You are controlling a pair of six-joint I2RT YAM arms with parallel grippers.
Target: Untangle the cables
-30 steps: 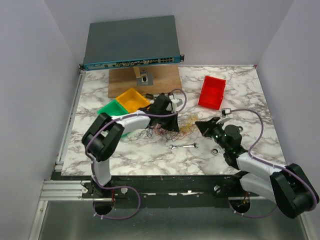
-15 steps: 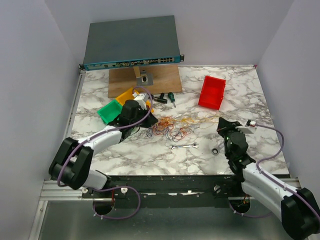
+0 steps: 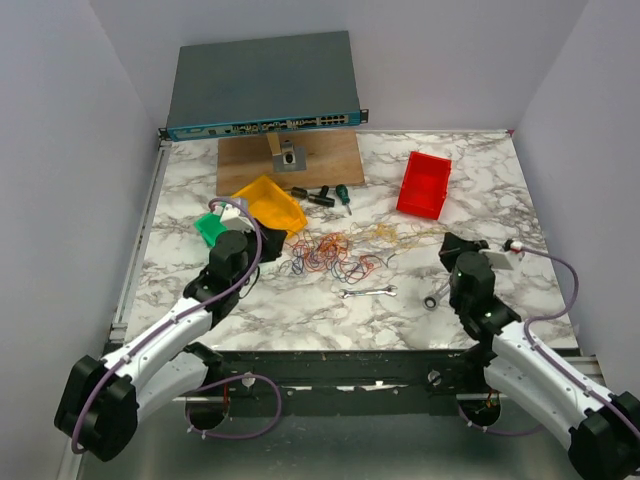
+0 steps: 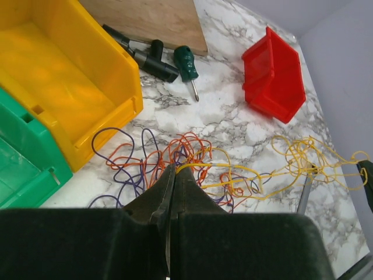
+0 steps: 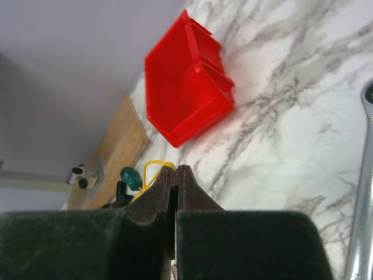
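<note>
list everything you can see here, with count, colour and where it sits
cables: many, orange, yellow, purple, red; tangled mid-table, yellow strands running right
yellow bin: one, yellow, left of the cables
green bin: one, green, beside the yellow bin, further left
red bin: one, red, far right
hand tools: three, one green-handled, two black; behind the cables
spanner: one, silver, nearer than the cables
second wrench: one, silver, by the right arm, partly hidden
wooden board: one, brown, far centre
metal bracket: one, grey, on the board
network switch: one, grey, far edge
table: one, white marble
left gripper: black, shut on cables
right gripper: black, shut on cables
</note>
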